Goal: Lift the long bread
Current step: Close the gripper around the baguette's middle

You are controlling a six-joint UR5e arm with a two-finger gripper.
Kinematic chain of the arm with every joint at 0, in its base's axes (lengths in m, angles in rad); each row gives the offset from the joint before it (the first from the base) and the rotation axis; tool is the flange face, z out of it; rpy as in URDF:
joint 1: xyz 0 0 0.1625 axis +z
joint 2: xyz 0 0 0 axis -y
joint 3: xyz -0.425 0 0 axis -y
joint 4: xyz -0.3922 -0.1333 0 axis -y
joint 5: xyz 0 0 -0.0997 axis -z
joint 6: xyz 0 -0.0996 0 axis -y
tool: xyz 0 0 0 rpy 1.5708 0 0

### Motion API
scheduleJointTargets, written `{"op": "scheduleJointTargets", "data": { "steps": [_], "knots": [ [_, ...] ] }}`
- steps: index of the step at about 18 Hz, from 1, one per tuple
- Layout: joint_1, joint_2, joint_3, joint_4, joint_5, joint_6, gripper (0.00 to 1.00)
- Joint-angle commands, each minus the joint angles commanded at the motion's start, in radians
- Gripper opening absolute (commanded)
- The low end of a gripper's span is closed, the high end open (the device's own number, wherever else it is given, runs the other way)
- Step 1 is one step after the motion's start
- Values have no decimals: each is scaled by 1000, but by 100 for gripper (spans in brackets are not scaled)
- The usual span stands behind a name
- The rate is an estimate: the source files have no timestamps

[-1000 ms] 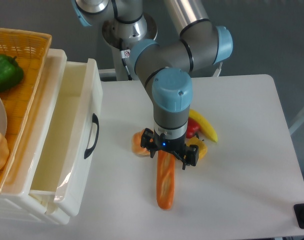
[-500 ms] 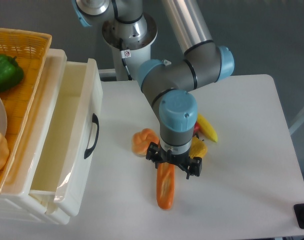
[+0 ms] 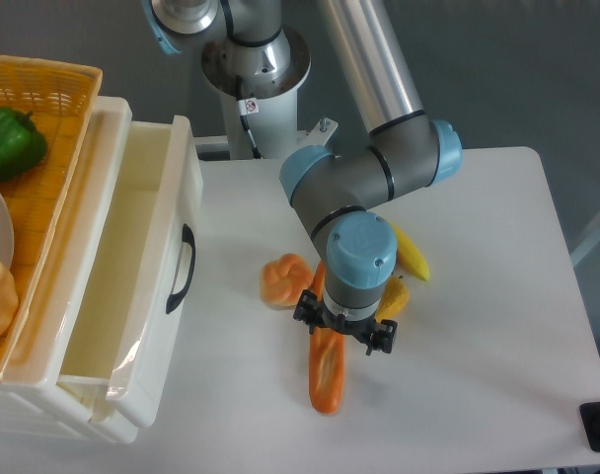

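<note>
The long bread [image 3: 327, 373] is a slim orange-brown baguette lying lengthwise on the white table [image 3: 478, 336]. Its near end points to the front edge. My gripper [image 3: 341, 336] is low over its middle, with a finger on each side of the loaf. The fingertips show on either side of the wrist. The right one does not touch the bread, but I cannot tell if the left one does. The far tip of the bread shows just behind the wrist.
A round orange bun [image 3: 283, 280] lies left of the gripper. A yellow banana [image 3: 409, 254] and another yellow item [image 3: 393, 296] lie to its right. A white open drawer [image 3: 112, 296] and a wicker basket [image 3: 43, 148] with a green pepper [image 3: 12, 143] stand at the left.
My gripper has come lower over the bread. The bread has not moved.
</note>
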Motion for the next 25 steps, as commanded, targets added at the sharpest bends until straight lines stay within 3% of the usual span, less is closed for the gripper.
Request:
{"op": "scheduleJointTargets", "data": {
  "steps": [10,25],
  "knots": [
    [2,-5,-84,3,-2,-29,100],
    [0,-20,-94,38,0,-71,100]
  ]
}}
